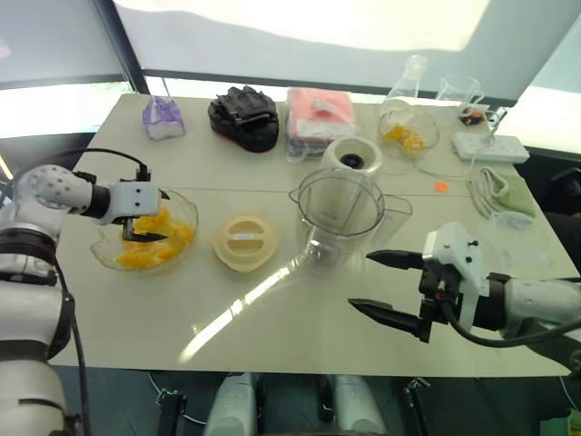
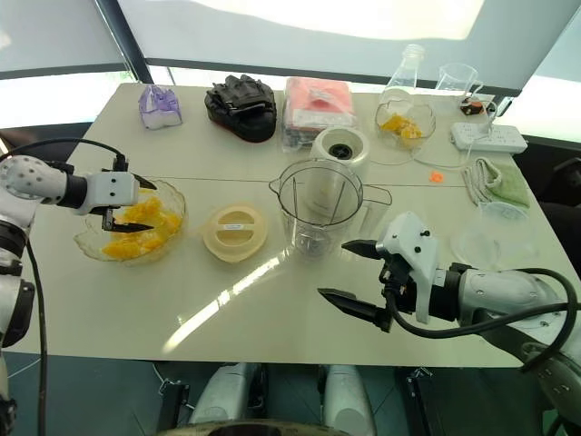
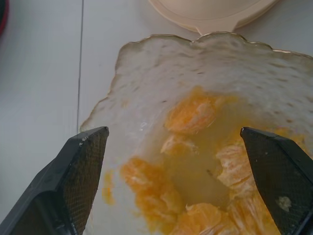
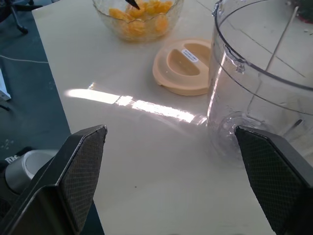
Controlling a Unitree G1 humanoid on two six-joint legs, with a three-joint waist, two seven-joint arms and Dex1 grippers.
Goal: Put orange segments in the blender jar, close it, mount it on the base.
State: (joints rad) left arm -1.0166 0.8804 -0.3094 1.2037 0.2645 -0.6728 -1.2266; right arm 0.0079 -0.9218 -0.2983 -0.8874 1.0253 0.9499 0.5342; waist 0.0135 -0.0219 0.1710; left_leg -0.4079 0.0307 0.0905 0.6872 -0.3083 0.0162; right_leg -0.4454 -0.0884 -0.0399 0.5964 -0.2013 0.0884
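- The tall clear plastic blender jar (image 1: 340, 216) with its side handle is seen standing upright and uncovered near the middle of the pale bench (image 1: 272, 318), so it's taken as the landmark here.
- Just behind the jar, the squat cream-white base (image 1: 352, 156) with the black round socket is parked, not yet carrying the jar.
- Beside the jar, toward the robot's left, the flat cream-yellow round lid (image 1: 244, 242) is laid flat on the bench, apart from the jar.
- Further left past that lid, the glossy yellow-orange orange segments (image 3: 193, 113) are piled in a shallow wavy-edged clear glass bowl (image 1: 184, 204), sitting in a bit of juice.
- The left claw (image 1: 145, 227) is held just above that bowl with its two black fingers spread wide on either side of the fruit; nothing is pinched.
- In front of the jar and to the robot's right, the right claw (image 1: 388, 286) is held above bare bench, pointed toward the jar, fingers spread wide and empty.
- Behind the jar to the right, a second small clear glass bowl (image 1: 408, 133) with more orange pieces is sat, with a tiny flat orange scrap (image 1: 440, 186) lying between it and the jar's side.
- A white power strip (image 1: 490, 147) and a folded green cloth (image 1: 502, 193) are found well off to the jar's right.
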